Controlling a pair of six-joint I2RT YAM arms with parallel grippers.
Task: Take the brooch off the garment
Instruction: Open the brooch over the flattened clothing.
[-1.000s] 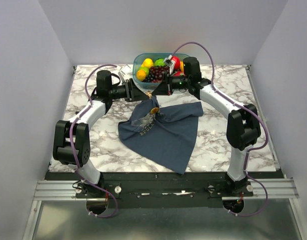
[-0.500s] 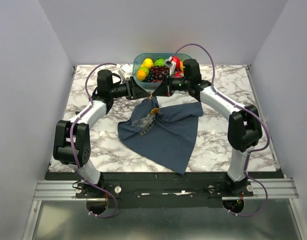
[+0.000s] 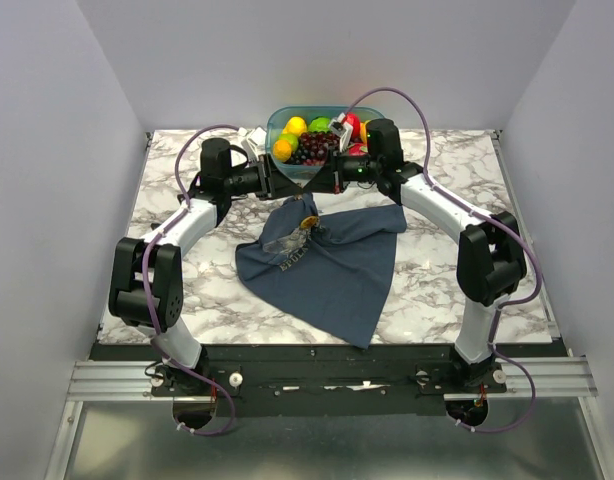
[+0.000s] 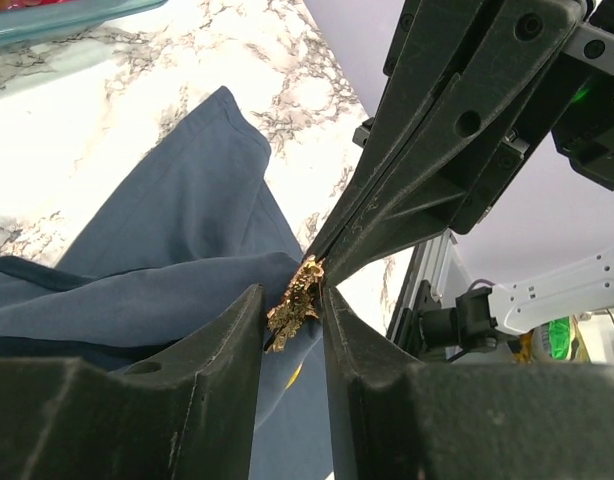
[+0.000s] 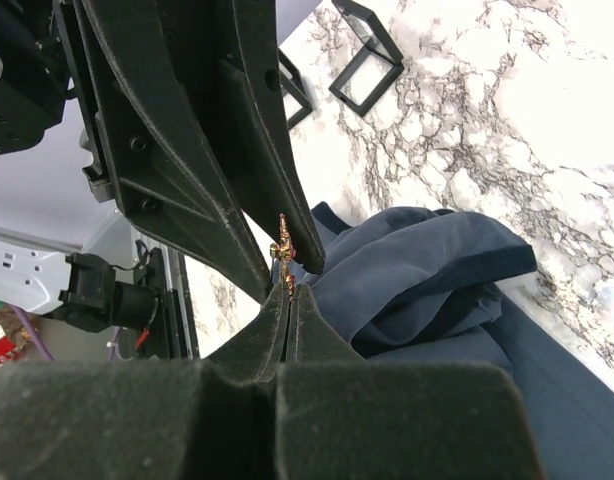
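Up at the far edge of the garment [image 3: 327, 265], just near of the fruit bowl [image 3: 271, 127], we find both grippers meeting on the brooch [image 4: 295, 293]. Our left gripper [image 4: 292, 312] is closing around it, fingers on either side. Our right gripper [image 5: 288, 290] is clenched on its upper end. The brooch touches a raised fold of cloth; the rest lies on the marble table [image 3: 437, 290].
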